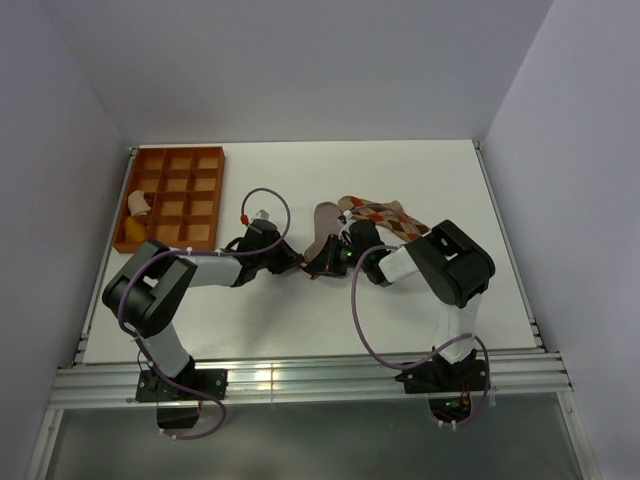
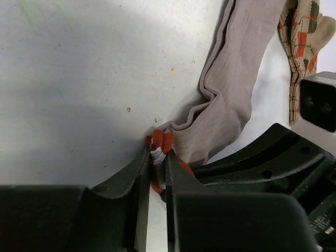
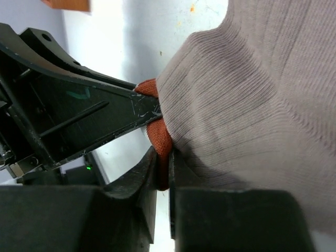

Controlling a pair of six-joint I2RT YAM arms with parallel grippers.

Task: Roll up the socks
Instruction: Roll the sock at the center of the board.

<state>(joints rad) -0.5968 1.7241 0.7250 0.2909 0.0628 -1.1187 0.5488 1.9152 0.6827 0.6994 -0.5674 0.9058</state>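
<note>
The grey-brown sock [image 1: 325, 222] lies on the white table, its body running away from the arms. It also shows in the left wrist view [image 2: 231, 79] and the right wrist view [image 3: 252, 105]. My left gripper [image 2: 157, 157] is shut on its red-and-white striped cuff [image 2: 160, 144]. My right gripper [image 3: 164, 163] is shut on the red cuff edge [image 3: 160, 136] from the other side. Both grippers meet at the cuff in the top view [image 1: 318, 262]. The tan argyle sock [image 1: 385, 215] lies just right of it, also in the left wrist view [image 2: 302, 37].
An orange compartment tray [image 1: 175, 195] stands at the back left with a white and a yellow item [image 1: 135, 218] in its left cells. The table's walls close in at the left, back and right.
</note>
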